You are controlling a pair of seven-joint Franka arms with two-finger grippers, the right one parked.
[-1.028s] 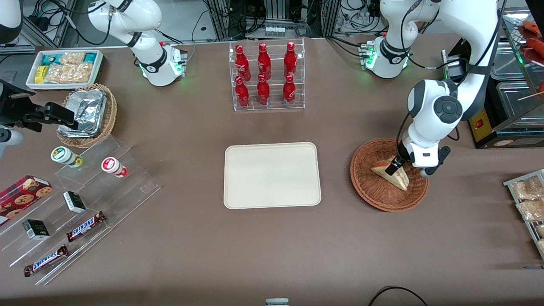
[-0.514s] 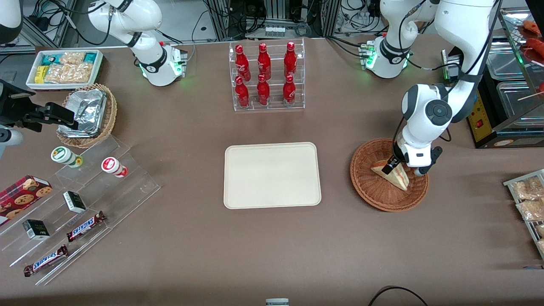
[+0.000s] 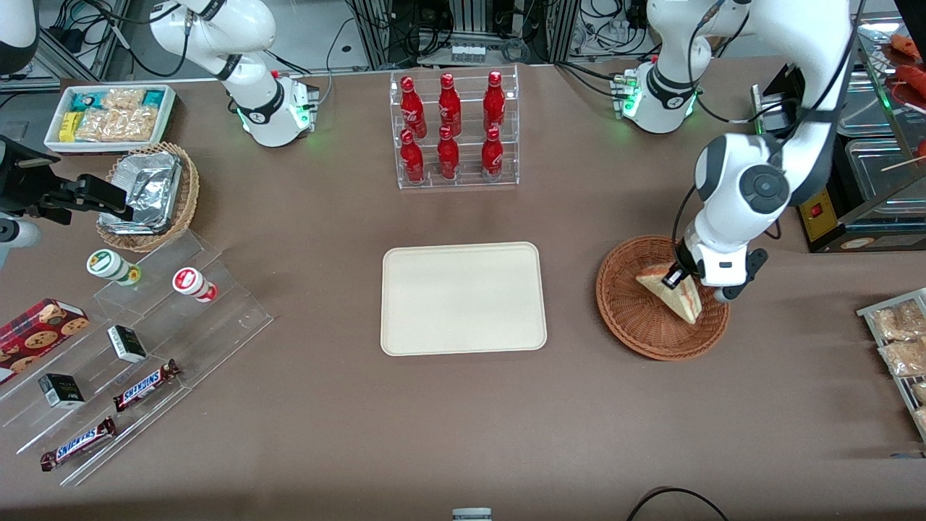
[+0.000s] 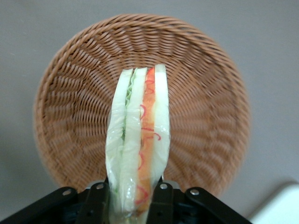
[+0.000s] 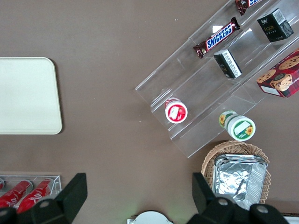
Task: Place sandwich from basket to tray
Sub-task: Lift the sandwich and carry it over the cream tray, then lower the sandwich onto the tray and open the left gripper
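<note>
The sandwich (image 4: 138, 135), a wedge of white bread with red and green filling in clear wrap, has its wide end between the fingers of my left gripper (image 4: 130, 205), which is closing on it. It lies in the middle of the round reddish-brown wicker basket (image 4: 201, 93). From the front, the gripper (image 3: 676, 279) and sandwich (image 3: 671, 293) sit over the basket (image 3: 636, 325) at the working arm's end of the table. The cream tray (image 3: 463, 298) lies flat beside the basket, toward the table's middle, with nothing on it. A corner of the tray (image 4: 280, 209) also shows in the left wrist view.
A clear rack of red bottles (image 3: 453, 130) stands farther from the front camera than the tray. Metal pans and a heater box (image 3: 861, 188) stand close to the basket. Snack packets (image 3: 897, 336) lie at the table edge. Acrylic steps with snacks (image 3: 123, 347) and a foil-filled basket (image 3: 148, 195) are at the parked arm's end.
The gripper stayed at about the same height and began closing on the sandwich; the sandwich has shifted a little away from the front camera.
</note>
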